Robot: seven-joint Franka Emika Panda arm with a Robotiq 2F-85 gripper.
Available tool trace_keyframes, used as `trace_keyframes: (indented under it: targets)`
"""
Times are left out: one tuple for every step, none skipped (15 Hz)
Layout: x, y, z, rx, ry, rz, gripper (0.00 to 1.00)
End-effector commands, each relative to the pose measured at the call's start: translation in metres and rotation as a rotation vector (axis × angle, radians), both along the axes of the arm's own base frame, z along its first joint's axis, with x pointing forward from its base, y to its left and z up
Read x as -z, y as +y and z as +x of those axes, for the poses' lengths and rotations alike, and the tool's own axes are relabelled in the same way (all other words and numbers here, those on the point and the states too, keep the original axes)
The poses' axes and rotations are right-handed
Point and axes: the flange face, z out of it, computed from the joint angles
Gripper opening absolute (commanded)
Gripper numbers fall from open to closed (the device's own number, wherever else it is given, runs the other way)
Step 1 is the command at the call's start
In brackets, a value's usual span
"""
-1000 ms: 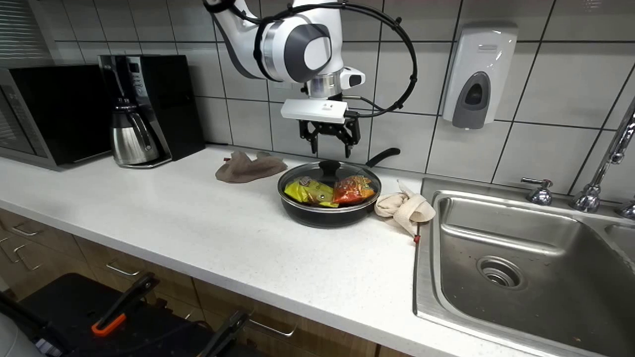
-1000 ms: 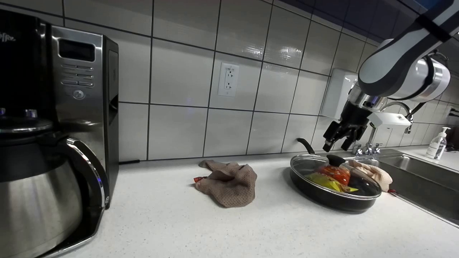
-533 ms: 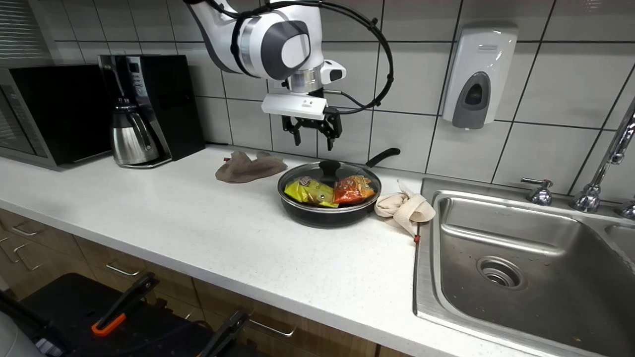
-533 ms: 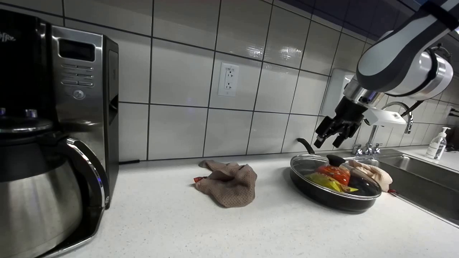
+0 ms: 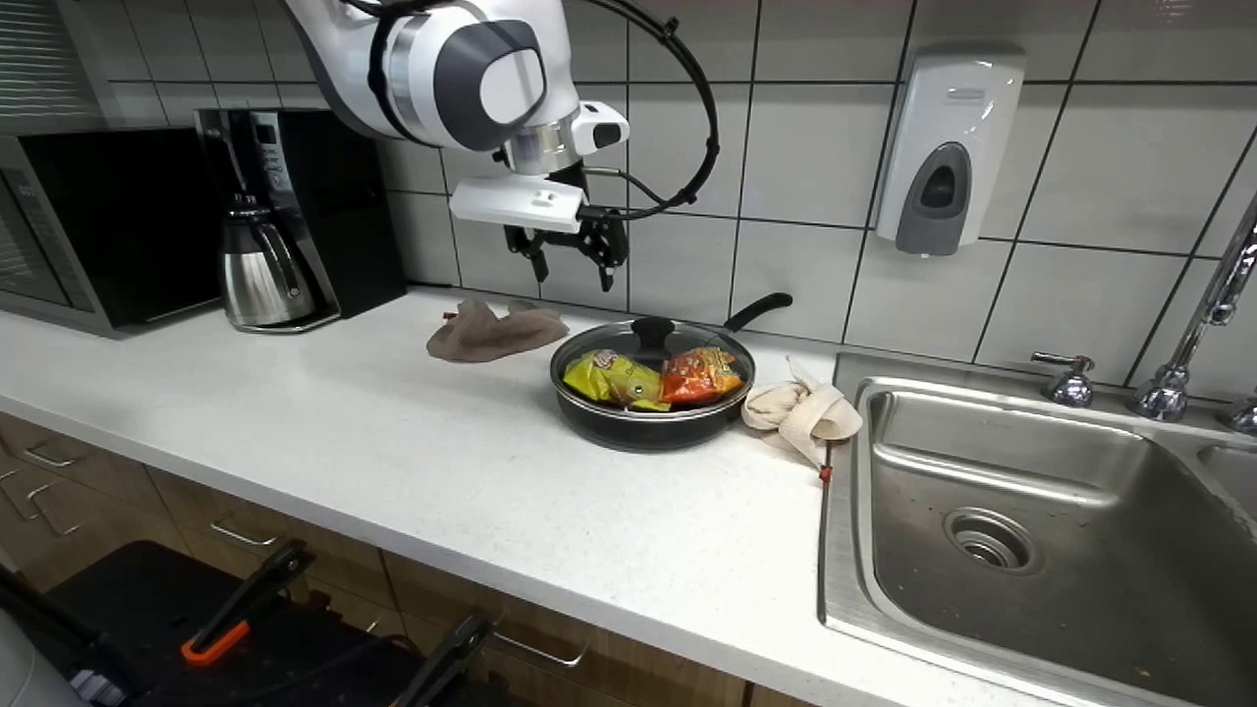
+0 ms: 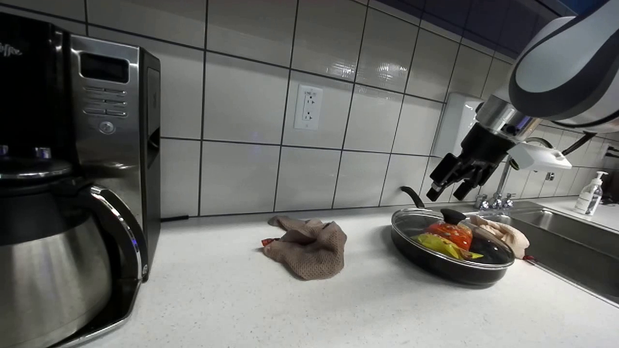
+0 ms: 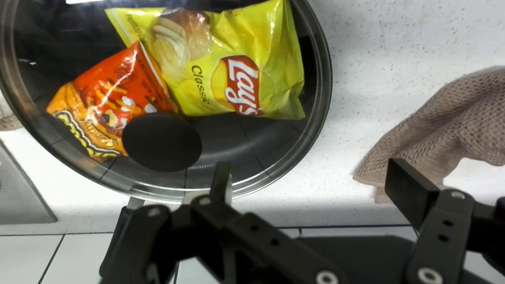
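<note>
Gripper [image 5: 574,279], we record, hangs in the air with jaws parted and released, nothing held between its fingers [image 7: 410,187] and nothing touched. We locate the nearest item, a black frying pan [image 5: 643,429], below it on the white countertop [image 5: 393,442], between a brown cloth [image 6: 309,249] and a beige cloth [image 5: 803,412]. We find a glass lid [image 7: 227,136] seated on the pan; in our judgement it serves as a cover for what shows through it, namely a yellow Lay's Classic bag [image 7: 219,55] and a red-orange snack bag [image 7: 110,98] whose lettering we read only in part. We note the black lid knob [image 7: 161,142] standing uppermost, presumably so that the lid can be lifted from above. The pan handle [image 5: 758,310] points toward the tiled wall [image 5: 678,157], which we judge keeps it clear of the countertop's front edge. We see the brown cloth crumpled and apart from the pan; the beige cloth lies just beside the pan near the sink [image 5: 845,530], and we cannot tell whether they touch. Against the earlier frames, in an exterior view, we find the gripper shifted from above the lid knob toward the coffee maker [image 5: 339,206] and slightly higher, with its fingers at a similar spread. We detect no change in the position of the pan, the lid, the bags or either cloth.
</note>
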Motion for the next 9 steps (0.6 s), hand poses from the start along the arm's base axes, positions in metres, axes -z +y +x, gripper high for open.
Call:
trace_keyframes:
  targets:
    - [-0.004,0.001,-0.037,0.040,0.010,0.002,1.00]
    - [-0.003,-0.001,-0.044,0.049,0.017,0.000,1.00]
    - [-0.002,-0.002,-0.052,0.061,0.023,-0.002,1.00]
    - [-0.002,-0.004,-0.059,0.070,0.029,-0.004,1.00]
    - [-0.003,-0.005,-0.067,0.077,0.035,-0.006,1.00]
    - [-0.005,-0.004,-0.074,0.081,0.039,-0.006,1.00]
    - [-0.006,-0.004,-0.081,0.091,0.052,-0.004,1.00]
    - [-0.007,-0.003,-0.087,0.096,0.062,-0.001,1.00]
    - [-0.007,-0.002,-0.094,0.105,0.069,0.000,1.00]
